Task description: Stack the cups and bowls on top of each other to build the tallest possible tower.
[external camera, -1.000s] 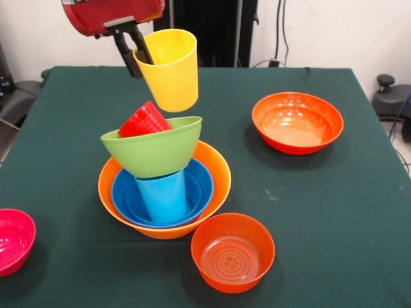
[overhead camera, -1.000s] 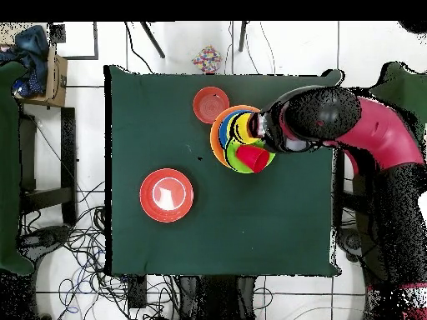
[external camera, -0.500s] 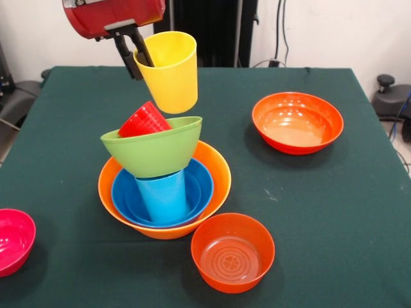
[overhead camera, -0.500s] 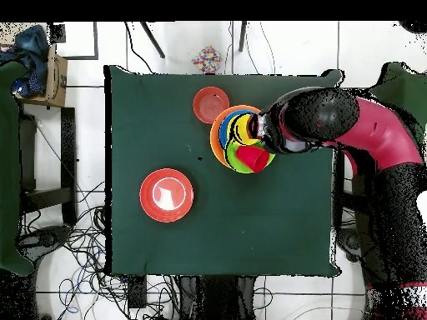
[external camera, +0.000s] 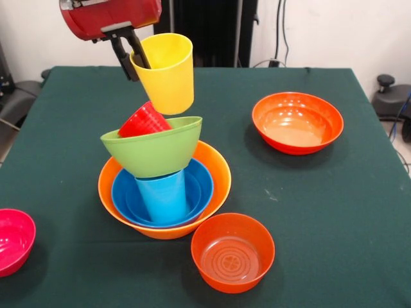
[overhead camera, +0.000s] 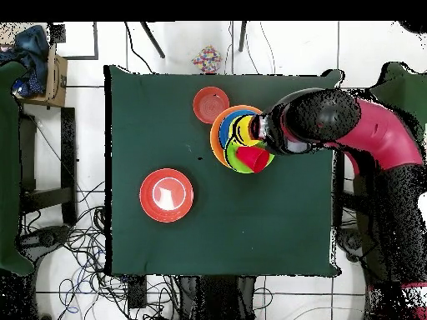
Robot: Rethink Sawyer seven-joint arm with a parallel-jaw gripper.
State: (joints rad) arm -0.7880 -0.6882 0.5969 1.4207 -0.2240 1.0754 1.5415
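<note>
claw [external camera: 133, 56] at upper left of the front frame, black fingers [external camera: 124, 59] pinching the rim of the yellow cup [external camera: 164, 72], one inside the wall, one outside. cup held upright with a slight tilt, in the air above the tower [external camera: 164, 176], clear of it.

tower, left of centre: largest pale orange bowl [external camera: 215, 168] on the green bench [external camera: 321, 212]; blue bowl [external camera: 200, 186] nested in it; light blue cup [external camera: 164, 196] standing in the blue bowl; lime green bowl [external camera: 154, 151] perched tilted on that cup; red cup [external camera: 144, 120] lying on its side in the green bowl.

loose pieces: small red-orange bowl [external camera: 232, 252] just below the tower, larger red-orange bowl [external camera: 297, 122] at upper right, magenta-pink bowl [external camera: 14, 239] at the lower left edge.

overhead: arm [overhead camera: 367, 133] reaches in from the right over the tower [overhead camera: 234, 137].
</note>
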